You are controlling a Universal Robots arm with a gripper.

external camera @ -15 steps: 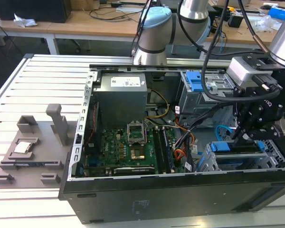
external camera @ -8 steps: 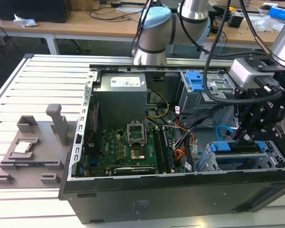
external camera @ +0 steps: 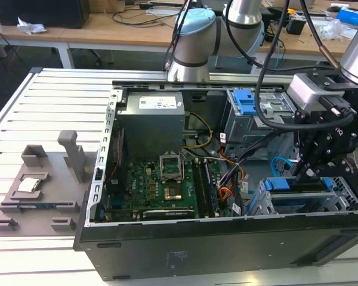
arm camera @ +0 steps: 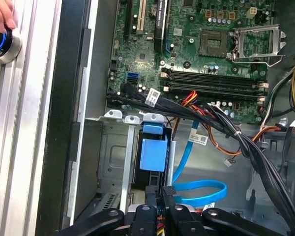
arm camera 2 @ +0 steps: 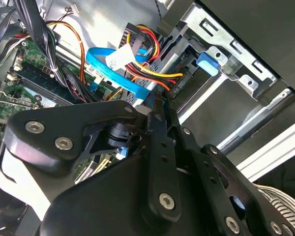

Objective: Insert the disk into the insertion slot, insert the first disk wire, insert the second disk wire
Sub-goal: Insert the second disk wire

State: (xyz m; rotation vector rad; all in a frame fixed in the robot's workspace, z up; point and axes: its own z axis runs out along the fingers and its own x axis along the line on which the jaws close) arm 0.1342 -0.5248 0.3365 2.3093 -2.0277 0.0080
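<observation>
The disk (external camera: 298, 186) sits in the insertion slot (external camera: 273, 205) at the case's near right in the exterior view. The gripper (external camera: 308, 173), fingers down at the disk's carrier (arm camera 2: 163, 109), is at the disk's edge; wiring looks unfinished.

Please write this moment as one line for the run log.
claw: at the insertion slot | disk: blue carrier seated in slot | wire: flat blue cable loose beside cage

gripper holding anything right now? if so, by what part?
Cannot be told. The gripper is down at the insertion slot over the disk, but no view shows whether it grips anything.
</observation>
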